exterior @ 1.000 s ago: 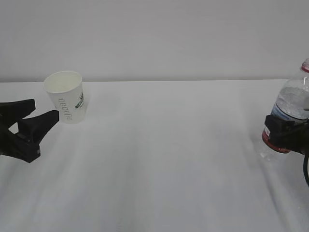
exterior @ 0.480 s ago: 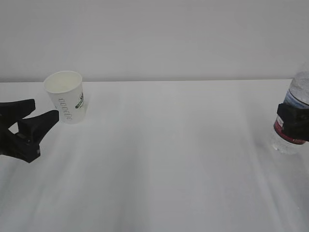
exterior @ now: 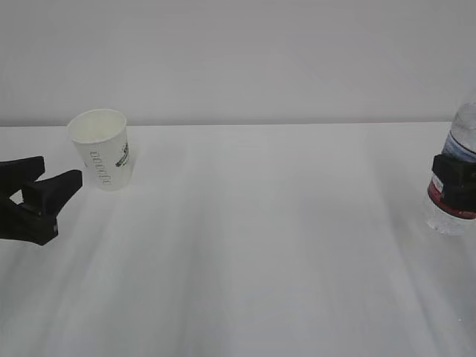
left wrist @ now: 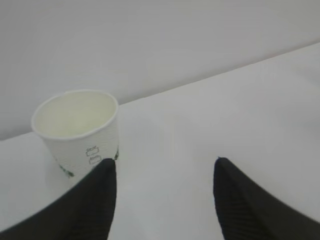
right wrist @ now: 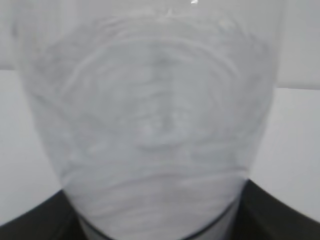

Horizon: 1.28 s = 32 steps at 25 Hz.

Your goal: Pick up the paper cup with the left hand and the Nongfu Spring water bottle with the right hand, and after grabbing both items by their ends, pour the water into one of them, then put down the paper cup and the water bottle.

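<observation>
Paper cup (exterior: 102, 149) and water bottle (exterior: 460, 178) sit far apart on a plain white table (exterior: 260, 245), the cup upright at the far left and the bottle at the far right edge of the exterior view. We see the left hand (exterior: 43, 187) raised above the table just left of and in front of the cup, its two black fingers spread and holding nothing; a gap separates the upper fingertip from the cup wall. In the left wrist view the cup (left wrist: 79, 131) stands beyond the left finger (left wrist: 95, 200), off to one side of the gap between the jaws instead of inside it. Compared with a second ago, this gripper has drawn slightly back to the left, while the cup has not moved. We see the right hand (exterior: 455, 186) clasped around the bottle at its red label. A second earlier the bottle was tilted and held further left; now it stands upright against the frame edge. The right wrist view is filled by the bottle's clear ribbed body (right wrist: 150, 125), set between the dark jaws.
</observation>
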Each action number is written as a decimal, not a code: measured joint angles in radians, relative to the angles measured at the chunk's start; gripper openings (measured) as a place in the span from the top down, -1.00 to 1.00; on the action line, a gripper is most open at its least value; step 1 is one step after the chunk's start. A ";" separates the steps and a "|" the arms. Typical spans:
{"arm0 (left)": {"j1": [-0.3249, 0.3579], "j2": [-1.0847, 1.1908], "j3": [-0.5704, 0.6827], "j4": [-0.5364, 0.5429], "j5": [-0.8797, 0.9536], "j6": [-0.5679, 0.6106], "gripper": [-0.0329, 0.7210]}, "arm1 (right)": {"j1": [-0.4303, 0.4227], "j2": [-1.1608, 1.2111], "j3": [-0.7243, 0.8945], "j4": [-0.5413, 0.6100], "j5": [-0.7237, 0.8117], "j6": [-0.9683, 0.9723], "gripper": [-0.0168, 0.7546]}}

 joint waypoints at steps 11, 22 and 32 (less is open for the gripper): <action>0.000 0.097 0.000 -0.084 -0.083 0.000 -0.34 | 0.000 0.000 0.000 -0.031 0.015 -0.024 -0.18; 0.000 0.420 -0.038 -0.114 -0.212 0.000 -0.81 | 0.000 0.000 0.000 -0.053 0.019 -0.024 -0.18; 0.000 0.481 -0.138 -0.161 -0.219 0.000 -0.82 | 0.000 0.000 0.000 -0.053 0.019 -0.055 -0.18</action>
